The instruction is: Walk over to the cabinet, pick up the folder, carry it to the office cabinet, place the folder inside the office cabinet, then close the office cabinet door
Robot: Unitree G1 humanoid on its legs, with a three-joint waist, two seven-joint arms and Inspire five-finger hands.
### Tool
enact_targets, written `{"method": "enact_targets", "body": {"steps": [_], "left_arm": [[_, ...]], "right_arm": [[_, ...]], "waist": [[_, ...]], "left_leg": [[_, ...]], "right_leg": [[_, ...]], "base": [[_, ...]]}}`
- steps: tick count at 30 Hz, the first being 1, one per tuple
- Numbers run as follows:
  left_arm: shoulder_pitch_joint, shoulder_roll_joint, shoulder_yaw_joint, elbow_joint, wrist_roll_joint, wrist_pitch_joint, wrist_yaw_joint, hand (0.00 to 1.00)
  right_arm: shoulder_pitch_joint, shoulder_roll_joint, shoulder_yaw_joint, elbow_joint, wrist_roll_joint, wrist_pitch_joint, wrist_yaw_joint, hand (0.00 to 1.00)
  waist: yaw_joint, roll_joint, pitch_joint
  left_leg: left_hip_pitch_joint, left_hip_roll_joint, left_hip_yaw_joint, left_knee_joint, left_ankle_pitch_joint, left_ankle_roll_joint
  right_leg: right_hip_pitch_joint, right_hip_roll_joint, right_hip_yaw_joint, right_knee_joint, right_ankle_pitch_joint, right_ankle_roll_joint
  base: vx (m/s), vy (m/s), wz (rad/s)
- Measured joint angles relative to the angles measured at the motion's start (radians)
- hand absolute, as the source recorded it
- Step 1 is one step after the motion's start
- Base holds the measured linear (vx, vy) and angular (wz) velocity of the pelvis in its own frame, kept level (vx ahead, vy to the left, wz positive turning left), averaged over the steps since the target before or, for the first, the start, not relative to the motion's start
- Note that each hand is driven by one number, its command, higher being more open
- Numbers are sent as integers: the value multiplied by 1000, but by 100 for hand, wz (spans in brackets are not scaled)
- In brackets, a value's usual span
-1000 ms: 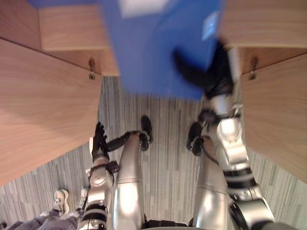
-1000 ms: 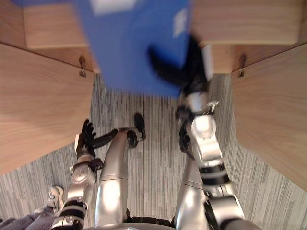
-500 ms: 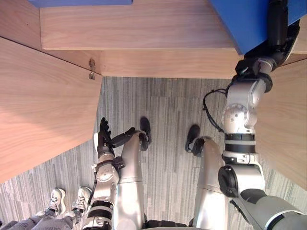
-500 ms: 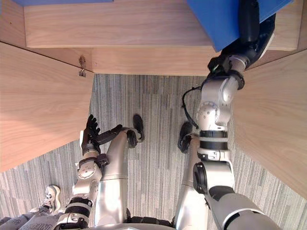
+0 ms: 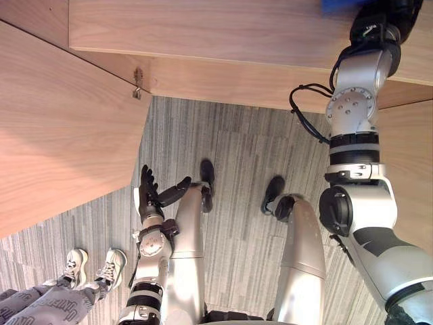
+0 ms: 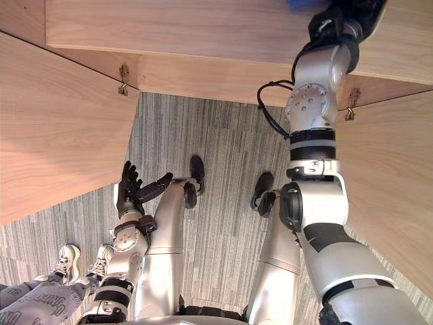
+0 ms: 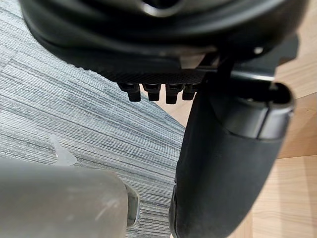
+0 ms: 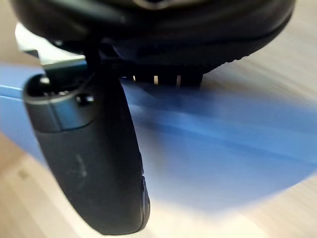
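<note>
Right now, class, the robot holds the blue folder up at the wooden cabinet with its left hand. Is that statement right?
No. It is the right hand that is at the blue folder up at the wooden cabinet, as the right wrist view shows. The left hand hangs low and open, holding nothing.

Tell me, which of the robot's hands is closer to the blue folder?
Right. The right hand is up at the blue folder by the cabinet; the left hand hangs low over the grey carpet, far from it.
</note>
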Motion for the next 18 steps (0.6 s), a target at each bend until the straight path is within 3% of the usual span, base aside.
{"method": "enact_targets", "body": {"steps": [13,18], "left_arm": [[-16,9,0,17,-4,3,0,100],[-15,36,-6,31,-32,3,-5,100]], "right_arm": [[-28,-47,171,52,-133,58,84,100],[-27,-157,346,55,-177,93,157,100]], "waist": [[-8,-2,-2],[-38,-5,-3]], "left_leg": [[0,0,-2,-2,1,0],[-1,2,0,-1,1,0]], "right_leg": [[0,0,-3,0,-3,-4],[0,1,-3,-3,-3,-3]], "base": [[0,0,0],[0,0,0]]}}
